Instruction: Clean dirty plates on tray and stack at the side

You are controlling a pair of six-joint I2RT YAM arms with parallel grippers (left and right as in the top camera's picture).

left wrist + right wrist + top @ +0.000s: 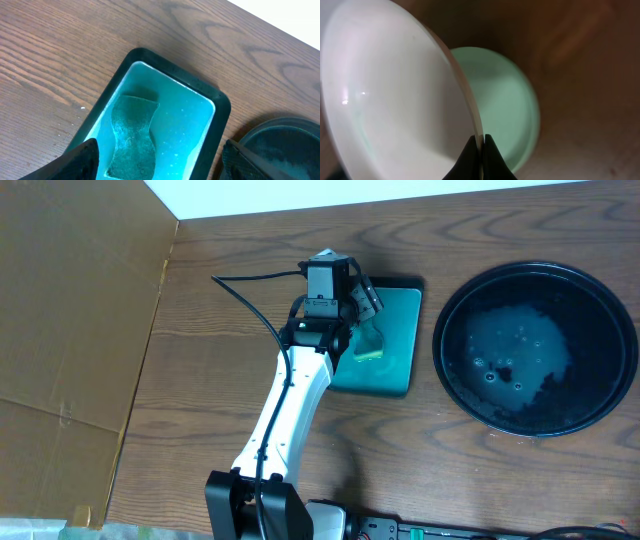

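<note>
We judge the job close to its end. The tray (590,290), by the right edge of the surface (190,440), holds no plates, only a wet film. The right tool (481,150) is pinched narrow on the rim of a white plate (395,100), which it holds tilted in the air. Under that plate lies a pale round dish (512,110), greenish in this light. We take the dish for a plate already set down at the side. The overhead view shows neither, so we cannot place them against any edge. We see no smear on the held plate's face.

The left tool (161,159) stands wide and empty over the teal tray (185,125), near the middle of the far edge, where the sponge (131,135) lies flat. What seems left is to lower the held plate onto the stack. A third plate is nowhere in view, so we cannot say whether it is done.
</note>
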